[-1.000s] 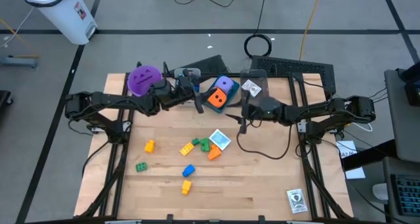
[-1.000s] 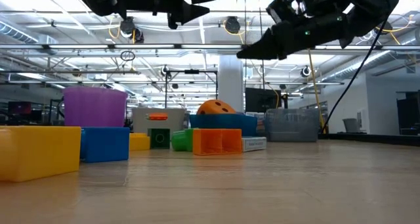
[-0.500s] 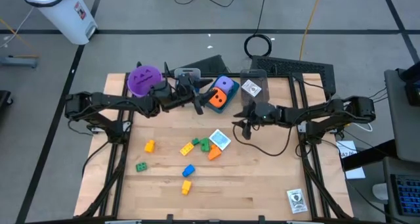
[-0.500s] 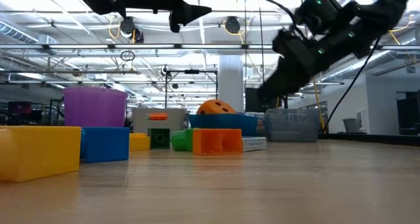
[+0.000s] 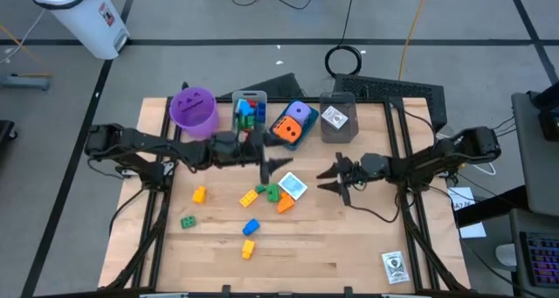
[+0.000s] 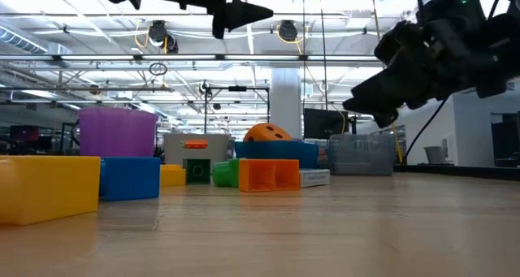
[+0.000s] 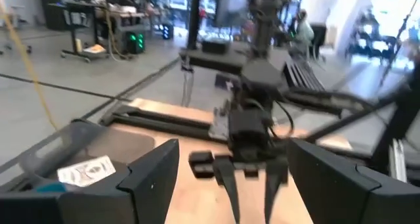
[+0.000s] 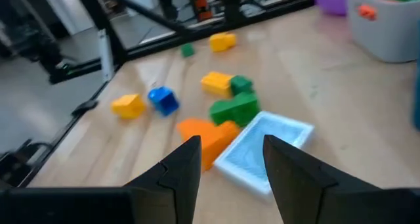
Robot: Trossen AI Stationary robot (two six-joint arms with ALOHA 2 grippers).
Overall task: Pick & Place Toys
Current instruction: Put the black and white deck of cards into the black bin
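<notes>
Your left gripper (image 5: 278,163) hangs above the table with its jaws apart and nothing between them. Your right gripper (image 5: 329,177) faces it from the other side, jaws also apart and empty. The two tips point at each other across a gap, and the low view shows both clear of the tabletop.

The loose bricks sit just ahead of and below the right jaws. The orange brick (image 8: 207,140) is nearest, touching the edge of a pale blue card (image 8: 264,150) that lies flat. Beyond it the green brick (image 8: 233,109) lies with its long axis running across the jaw line, and a yellow brick (image 8: 216,82) with a small green one on its end lies beside it, long axis angled differently. The blue brick (image 8: 163,100) and a second yellow brick (image 8: 128,105) sit farther out, well apart from the cluster.

Behind the left jaws stand the purple cup (image 5: 193,109) and a grey bin (image 5: 250,111) holding blue, green and red bricks. The blue bin (image 5: 295,124) holds the orange die (image 5: 286,131) and the purple die (image 5: 300,114). A printed card (image 5: 334,117) rests in the clear bin (image 5: 337,106).
</notes>
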